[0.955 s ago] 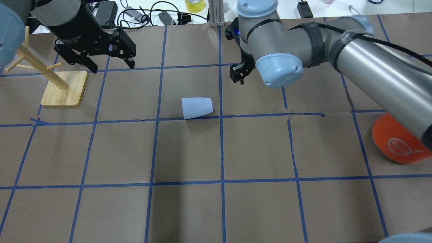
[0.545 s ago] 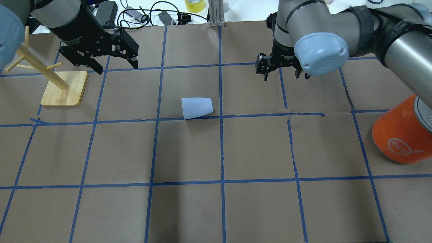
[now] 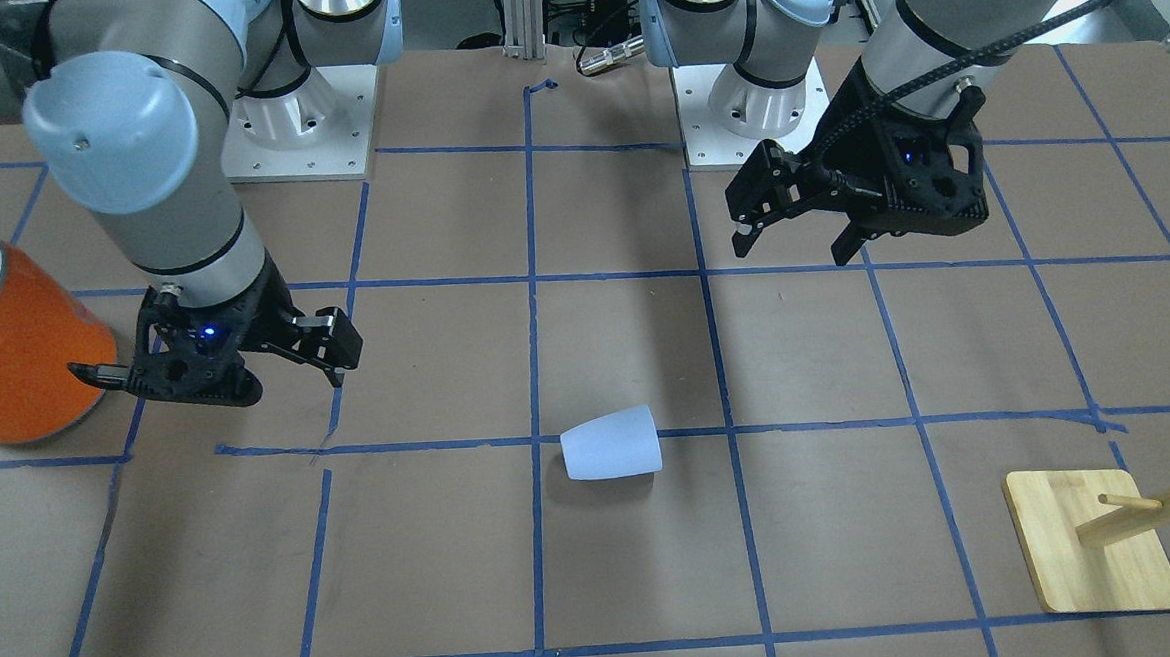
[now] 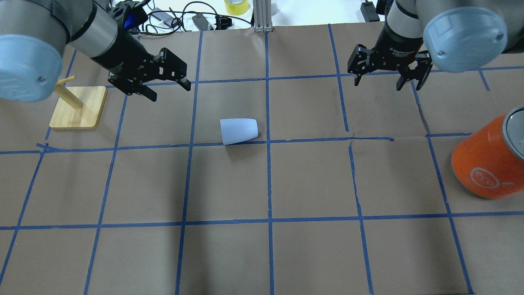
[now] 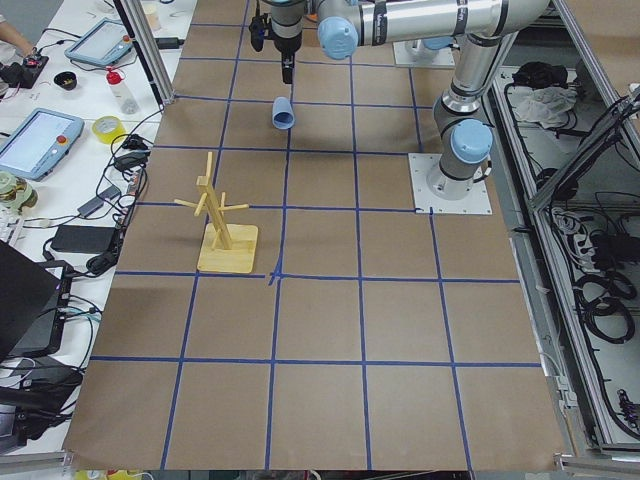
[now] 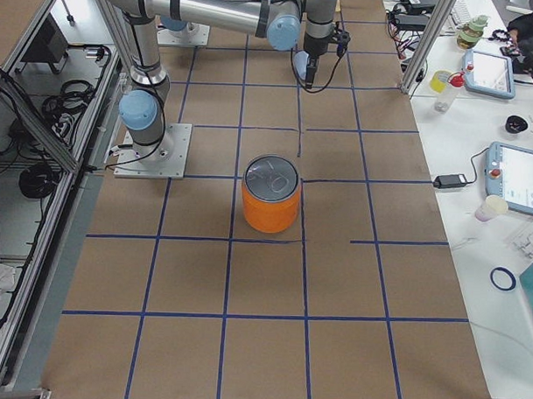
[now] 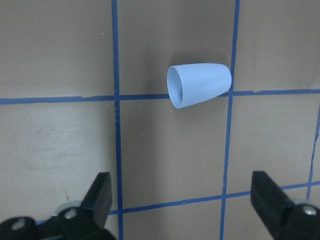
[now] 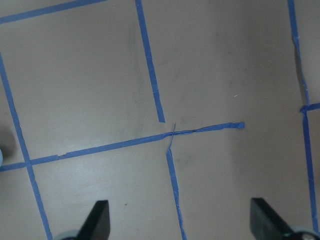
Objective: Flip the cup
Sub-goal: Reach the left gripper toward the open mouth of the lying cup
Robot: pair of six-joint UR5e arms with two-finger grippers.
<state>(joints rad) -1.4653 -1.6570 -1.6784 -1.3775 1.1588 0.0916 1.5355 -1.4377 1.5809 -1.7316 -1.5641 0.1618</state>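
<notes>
Both pairs of fingers are spread wide and hold nothing. The left gripper [image 4: 170,92] now hangs near the small, pale blue-white plastic cup [image 4: 239,131], to its left and toward the desk [image 4: 311,254] edge away from the robot. A second ago it hovered over by the light wooden peg stand [image 4: 77,107] in that far left corner, so this arm has started its approach. Its wrist camera looks past its open fingers [image 7: 101,192] straight at the cup.

The right gripper [image 4: 377,84] has meanwhile swung off from beside the cup toward the right edge. That uncovers the large orange can with a silver top [image 4: 487,164] standing by that edge.

The cup itself has not shifted. It lies on its side near the middle of the desk, against a blue tape line [image 4: 311,140], mouth toward the left edge, with nothing touching it.

By the look of it the left arm is taking the job. The flip has not begun, and the arm must first come down and close on the cup's wall.
</notes>
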